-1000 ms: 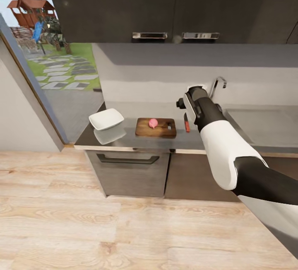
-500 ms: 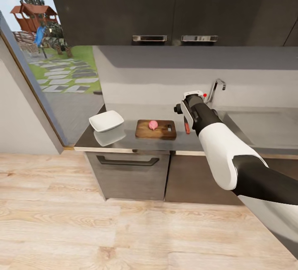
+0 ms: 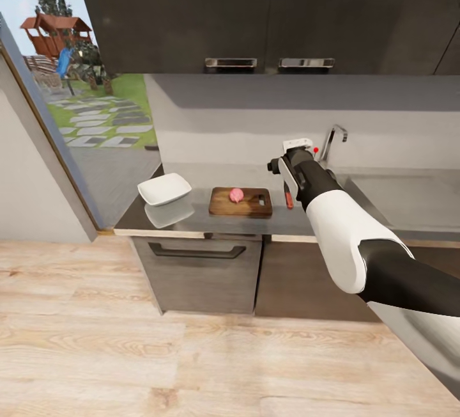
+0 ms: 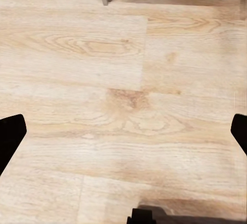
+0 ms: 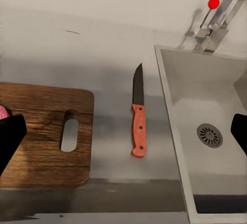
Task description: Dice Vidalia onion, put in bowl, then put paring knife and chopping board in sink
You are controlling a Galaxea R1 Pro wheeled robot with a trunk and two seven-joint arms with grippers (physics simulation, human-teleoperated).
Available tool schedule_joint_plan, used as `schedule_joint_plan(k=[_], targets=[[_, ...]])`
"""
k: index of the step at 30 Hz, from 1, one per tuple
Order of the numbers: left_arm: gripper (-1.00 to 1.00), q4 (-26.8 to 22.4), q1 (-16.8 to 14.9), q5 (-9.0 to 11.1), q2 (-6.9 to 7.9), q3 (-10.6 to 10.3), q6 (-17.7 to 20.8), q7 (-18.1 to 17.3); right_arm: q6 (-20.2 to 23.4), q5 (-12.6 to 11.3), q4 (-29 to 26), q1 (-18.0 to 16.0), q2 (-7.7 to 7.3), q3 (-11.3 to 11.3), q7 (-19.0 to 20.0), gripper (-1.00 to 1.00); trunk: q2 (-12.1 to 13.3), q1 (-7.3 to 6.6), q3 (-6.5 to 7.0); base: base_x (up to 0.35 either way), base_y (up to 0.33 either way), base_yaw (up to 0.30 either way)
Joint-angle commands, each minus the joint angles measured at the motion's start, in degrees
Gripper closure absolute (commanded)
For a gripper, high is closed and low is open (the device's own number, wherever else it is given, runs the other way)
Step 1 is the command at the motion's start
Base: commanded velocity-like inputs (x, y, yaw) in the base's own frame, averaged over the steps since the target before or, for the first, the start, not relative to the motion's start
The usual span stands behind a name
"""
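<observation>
The pinkish Vidalia onion (image 3: 236, 195) sits on the brown chopping board (image 3: 241, 202) on the grey countertop (image 3: 191, 213). Left of the board stands the white bowl (image 3: 165, 188). The red-handled paring knife (image 5: 138, 122) lies on the countertop between the board (image 5: 46, 134) and the steel sink (image 5: 216, 131), and its handle (image 3: 289, 199) peeks out beside my right arm (image 3: 332, 212). My right gripper (image 5: 124, 137) hovers open above the knife, apart from it. The onion (image 5: 4, 113) shows at the frame's edge. My left gripper (image 4: 123, 136) hangs open over the wood floor.
The chrome tap with its red knob (image 5: 213, 1) rises behind the sink. Dark upper cabinets (image 3: 255, 14) hang over the counter, and a drawer front (image 3: 198, 251) sits below it. Tall glass doors (image 3: 76, 103) stand at the left. Pale wood floor (image 3: 160, 353) lies in front.
The head view has shifted slightly, so everything sits a little lower in the picture. My right arm stays over the knife with almost no movement.
</observation>
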Motion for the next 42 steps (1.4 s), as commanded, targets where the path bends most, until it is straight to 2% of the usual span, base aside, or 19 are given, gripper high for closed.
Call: schedule_joint_plan(k=[1,11,18,26,36,42], targets=[[-1.00,0.2,-0.1,0.1,-0.03,-0.5,-0.3,0.3,0.2,0.5,0.0,0.0,0.07,-0.3,0.1,-1.00,-0.5,0.24,-0.17,0.000,0.000,0.000],[-1.00,0.2,-0.1,0.1,-0.03,-0.5,-0.3,0.3,-0.2,0.4,0.6,0.1,0.07,-0.3,0.3,-1.00,-4.5,2.43,-1.05,0.000,0.000,0.000],[-1.00,0.2,-0.1,0.1,-0.03,-0.5,-0.3,0.3,-3.5,0.4,3.3,0.1,0.07,-0.3,0.6,-1.00,-7.3,3.97,-1.67,0.000,0.000,0.000],[-1.00,0.2,-0.1,0.1,-0.03,-0.5,-0.3,0.3,-4.5,0.3,4.8,0.1,-0.69,-0.3,0.7,-1.00,-10.5,5.73,-2.38,0.000,0.000,0.000],[-1.00,0.2,-0.1,0.1,-0.03,-0.5,-0.3,0.3,-4.6,-3.3,5.2,0.1,-2.08,-0.3,0.8,-1.00,-14.5,7.93,-3.27,0.000,0.000,0.000],[-1.00,0.2,-0.1,0.1,-0.03,-0.5,-0.3,0.3,-4.6,-4.1,5.2,0.1,-2.64,-0.3,0.8,-1.00,-16.9,9.24,-3.80,0.000,0.000,0.000]])
